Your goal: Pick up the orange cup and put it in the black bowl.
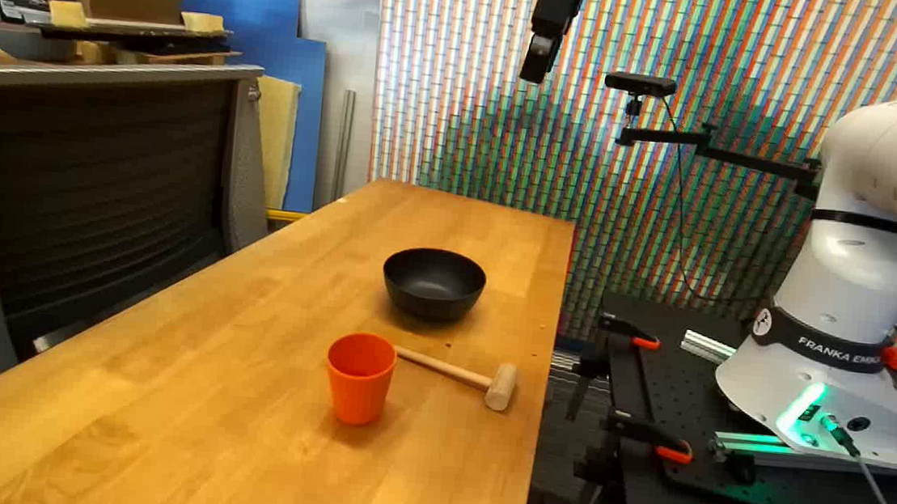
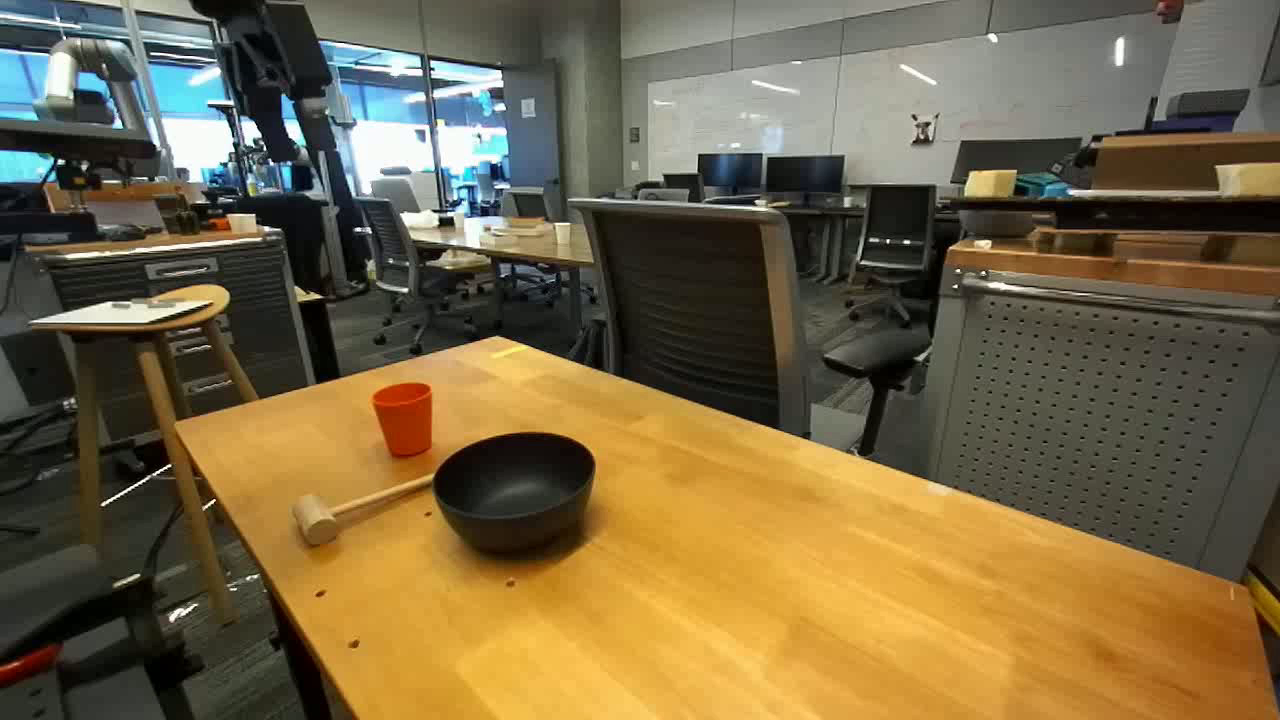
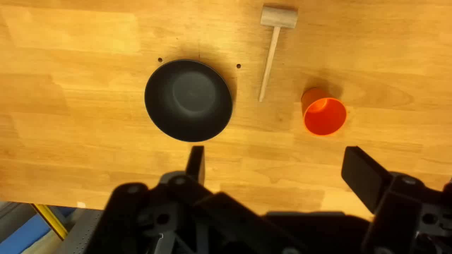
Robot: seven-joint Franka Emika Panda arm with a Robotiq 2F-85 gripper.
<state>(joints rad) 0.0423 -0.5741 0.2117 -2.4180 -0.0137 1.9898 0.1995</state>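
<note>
The orange cup (image 1: 360,382) stands upright on the wooden table; it also shows in an exterior view (image 2: 405,420) and at the right in the wrist view (image 3: 325,114). The black bowl (image 1: 434,285) sits upright a short way from the cup, in an exterior view (image 2: 514,495) and left of the cup in the wrist view (image 3: 189,100). Nothing shows inside the bowl. My gripper (image 3: 275,158) is open and empty, with its fingers wide apart. It hangs high above the table, at the top edge in both exterior views (image 1: 538,63) (image 2: 298,145), apart from cup and bowl.
A pale wooden mallet (image 1: 502,387) lies between cup and bowl, its handle end near both; it also shows in the wrist view (image 3: 270,58). A chair (image 2: 700,310) stands along one long edge of the table (image 1: 247,332). A camera on an arm (image 1: 640,84) stands behind.
</note>
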